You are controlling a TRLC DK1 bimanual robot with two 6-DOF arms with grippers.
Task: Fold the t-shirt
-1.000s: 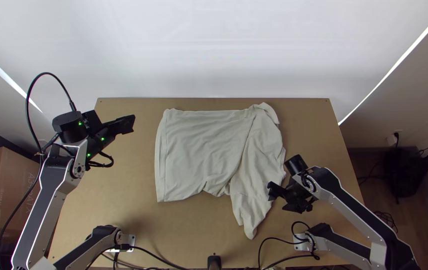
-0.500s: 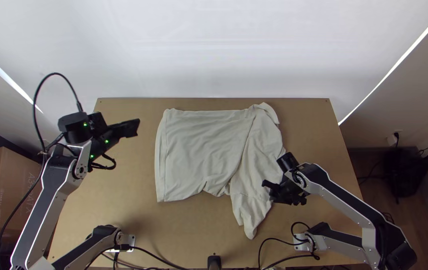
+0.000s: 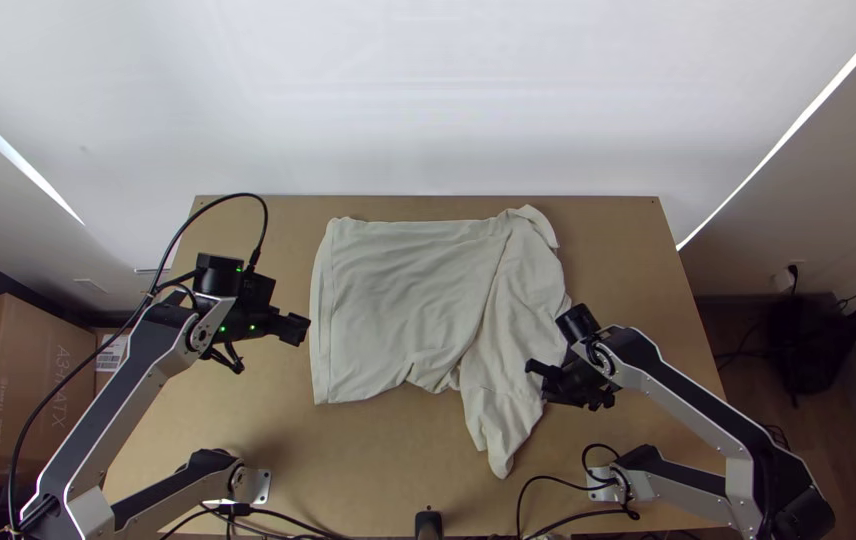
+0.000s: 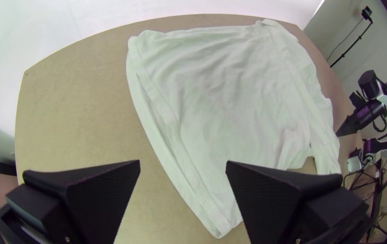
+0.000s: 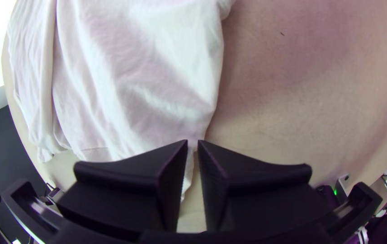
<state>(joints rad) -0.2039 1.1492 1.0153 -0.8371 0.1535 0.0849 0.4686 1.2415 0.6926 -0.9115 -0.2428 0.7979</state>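
The left gripper is hanging just beside the t-shirt's left edge, as seen from above, its fingers standing wide apart, released. Over by the shirt's right side, the right gripper is sitting at the loose part, its fingers being nearly together, all but clenched. The cream t-shirt is lying across the middle of the tabletop, mostly spread, its right side rumpling into long folds and trailing toward the near edge. Past the left edge, a cardboard box is standing.
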